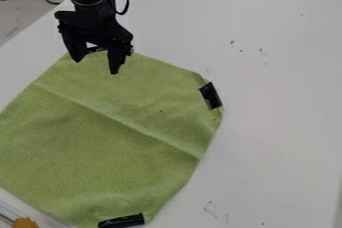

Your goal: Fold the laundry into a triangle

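Okay so one green cloth (113, 147) on the bench (280, 132), two black strips (210, 96) on it, one hand (95, 66) above, fingers apart. Corner tray (20, 203) has one orange thing (25, 223).

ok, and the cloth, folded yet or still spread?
Spread: the green cloth lies mostly flat, its broad face up, one crease running across it, no half laid over the other.

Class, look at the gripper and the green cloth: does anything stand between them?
Nothing visible does: the gripper hangs open over the far edge of the green cloth. The nearest black strip lies off to one side.
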`<state>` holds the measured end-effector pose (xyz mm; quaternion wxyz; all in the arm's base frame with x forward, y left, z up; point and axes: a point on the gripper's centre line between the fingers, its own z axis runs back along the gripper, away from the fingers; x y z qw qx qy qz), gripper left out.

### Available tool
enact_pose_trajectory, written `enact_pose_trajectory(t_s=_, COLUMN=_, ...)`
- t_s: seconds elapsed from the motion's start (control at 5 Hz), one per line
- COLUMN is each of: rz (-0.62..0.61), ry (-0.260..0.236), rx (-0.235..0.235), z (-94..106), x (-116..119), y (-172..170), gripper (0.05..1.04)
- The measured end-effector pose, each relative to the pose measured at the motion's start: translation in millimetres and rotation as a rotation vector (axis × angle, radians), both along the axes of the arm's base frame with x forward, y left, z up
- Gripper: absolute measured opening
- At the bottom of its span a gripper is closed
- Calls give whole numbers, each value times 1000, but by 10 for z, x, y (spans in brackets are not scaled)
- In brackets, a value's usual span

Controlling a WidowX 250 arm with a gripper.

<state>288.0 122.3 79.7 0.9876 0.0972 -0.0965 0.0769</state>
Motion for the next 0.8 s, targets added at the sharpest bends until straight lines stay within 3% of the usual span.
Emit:
enact_pose_trajectory(t_s=0.2, rz=5, ry=23, rx=-6, z=-82, x=-24, y=-22, gripper=1000)
enact_pose_trajectory(t_s=0.6, rz=-90, ry=-78, rx=98, z=12, x=251, y=-342, gripper=1000)
enact_pose_trajectory(t_s=0.8, rz=-180, ry=-150, rx=121, z=103, x=576, y=-574, gripper=1000)
